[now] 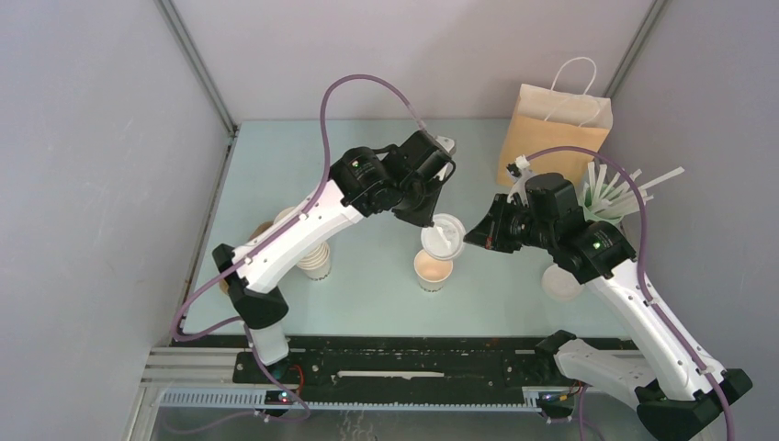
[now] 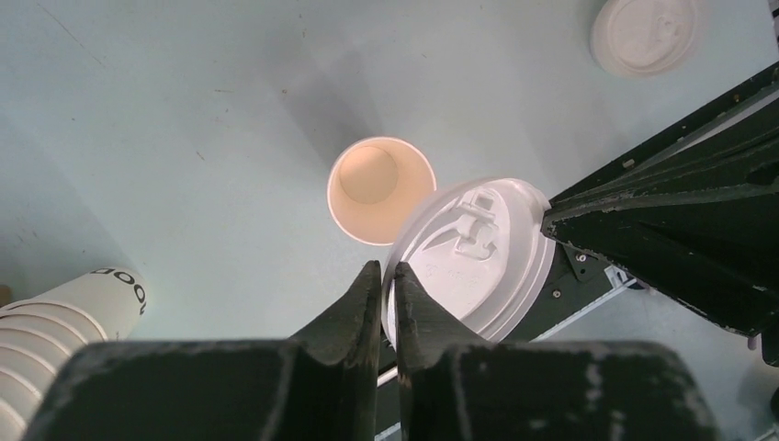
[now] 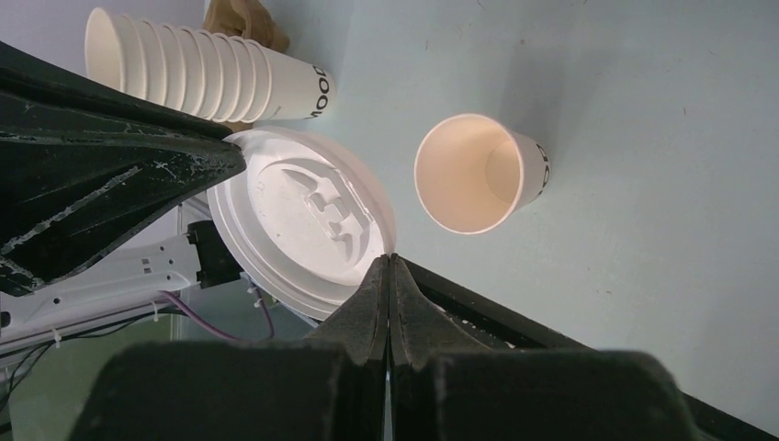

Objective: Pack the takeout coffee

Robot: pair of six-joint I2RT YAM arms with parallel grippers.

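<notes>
1. Two grippers shared one white lid, holding it tilted in the air over the middle of the pale green table.
2. The left gripper had its jaws almost together, with the lid's near rim pinched between them.
3. The right gripper gripped the opposite rim, its jaws pressed tight with only the thin plastic edge caught at the tips.
4. The paper cup stood upright and uncovered on the table between the two arms. Its tan inside was showing, and it sat just below the raised lid.
5. A stack of nested cups sat on the table to the left, partly hidden by the left arm in the overhead view.
6. A brown paper bag with white handles stood at the table's far right.
7. A second lid lay flat on the table beside the right arm, well apart from the cup.
</notes>
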